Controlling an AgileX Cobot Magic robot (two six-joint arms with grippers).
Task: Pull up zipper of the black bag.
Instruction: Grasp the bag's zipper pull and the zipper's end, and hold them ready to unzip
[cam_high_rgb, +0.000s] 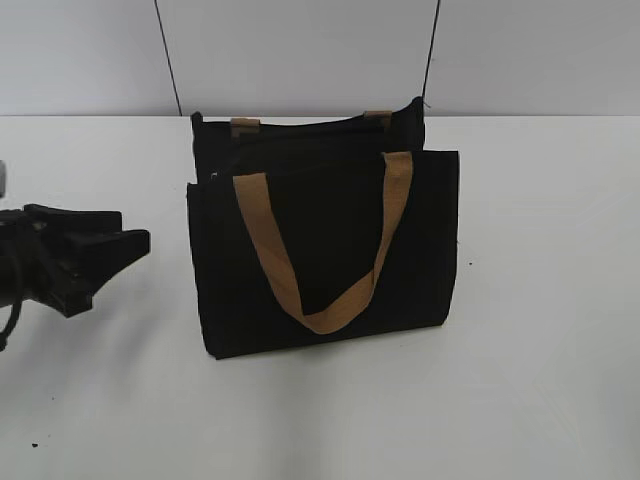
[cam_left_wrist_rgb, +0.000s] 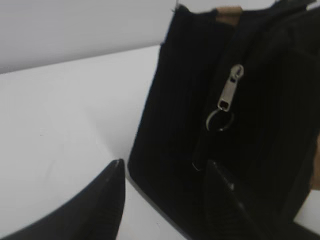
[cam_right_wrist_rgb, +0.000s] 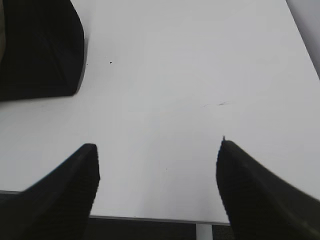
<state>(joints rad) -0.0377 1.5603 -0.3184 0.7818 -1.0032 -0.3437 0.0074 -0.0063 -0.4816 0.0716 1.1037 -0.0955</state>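
The black bag (cam_high_rgb: 320, 250) stands upright in the middle of the white table, a tan handle strap (cam_high_rgb: 330, 250) hanging down its front. In the left wrist view the bag's end (cam_left_wrist_rgb: 175, 125) is close ahead, with the zipper line and its silvery pull tab (cam_left_wrist_rgb: 231, 86) and a small ring below it. My left gripper (cam_high_rgb: 130, 245) (cam_left_wrist_rgb: 162, 167) is open, left of the bag, its fingertips well above the bag's lower corner and apart from the tab. My right gripper (cam_right_wrist_rgb: 157, 152) is open and empty over bare table; it is out of the exterior view.
The white table (cam_high_rgb: 540, 380) stretches right and in front of the bag. Its near edge (cam_right_wrist_rgb: 150, 219) shows under my right gripper, with a corner of the bag (cam_right_wrist_rgb: 45, 50) at the upper left there. A pale wall (cam_high_rgb: 300, 50) stands behind.
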